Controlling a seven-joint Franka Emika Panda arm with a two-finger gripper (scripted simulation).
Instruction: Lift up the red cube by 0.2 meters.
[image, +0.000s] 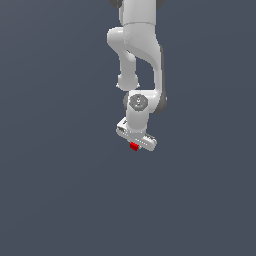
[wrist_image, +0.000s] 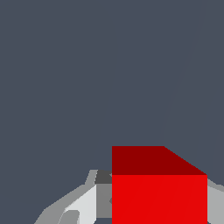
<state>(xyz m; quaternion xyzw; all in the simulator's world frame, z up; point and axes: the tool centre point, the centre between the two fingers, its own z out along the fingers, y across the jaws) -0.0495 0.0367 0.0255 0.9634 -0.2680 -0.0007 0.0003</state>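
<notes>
The red cube (image: 134, 146) is a tiny bright red block that peeks out just under the white gripper (image: 135, 145) near the middle of the exterior view. In the wrist view the red cube (wrist_image: 159, 192) fills the space between the two fingers (wrist_image: 103, 199), which press against its opposite sides. The gripper (wrist_image: 159, 208) is shut on the cube. Whether the cube rests on the grey floor or hangs above it cannot be told.
The white arm (image: 137, 55) reaches down from the top edge of the exterior view. A plain dark grey floor (image: 60, 190) surrounds it on all sides, and no other objects are in view.
</notes>
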